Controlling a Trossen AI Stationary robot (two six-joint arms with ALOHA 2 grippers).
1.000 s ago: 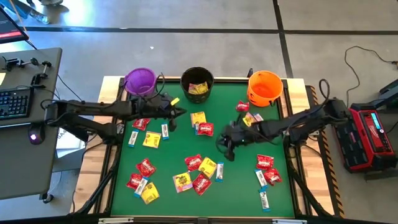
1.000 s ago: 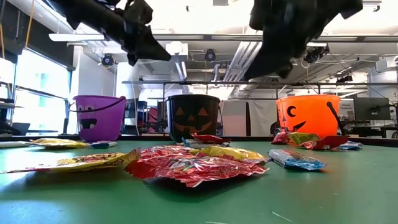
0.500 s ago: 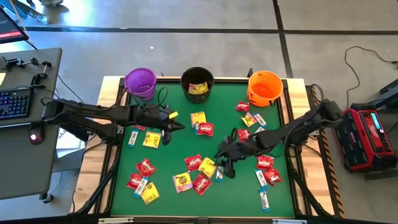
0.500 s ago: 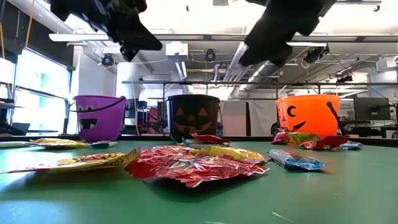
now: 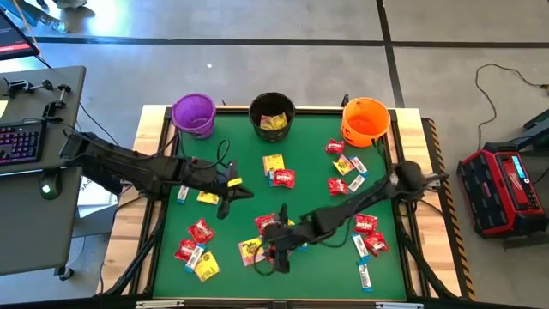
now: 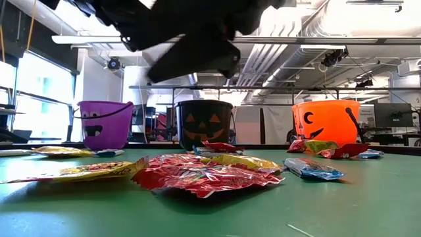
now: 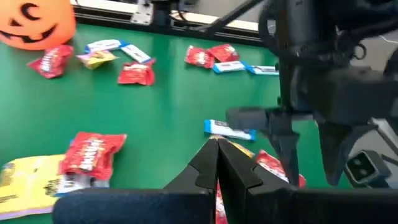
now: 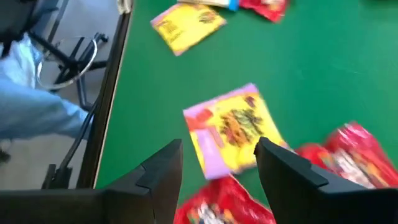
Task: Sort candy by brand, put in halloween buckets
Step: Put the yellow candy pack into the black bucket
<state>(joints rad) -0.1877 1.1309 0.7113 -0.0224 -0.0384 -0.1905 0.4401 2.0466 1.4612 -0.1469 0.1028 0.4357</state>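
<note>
Your right claw (image 5: 276, 255) hangs spread over the green worktop (image 5: 326, 275), and the flat yellow-and-pink candy packet (image 8: 231, 130) lies just ahead between its fingers, long axis skewed to the gap. Your left claw (image 5: 225, 202), pressed together, waits farther off; the black plastic bucket (image 5: 272, 114) holding yellow candy stands farthest.

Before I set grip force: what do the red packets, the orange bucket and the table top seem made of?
Red packets: thin glossy film, likely foil-plastic; crinkles and glints.
Orange bucket: smooth moulded plastic, probably; slight sheen, printed dark face.
Table top: matte green, felt-like mat perhaps; no glare.
</note>
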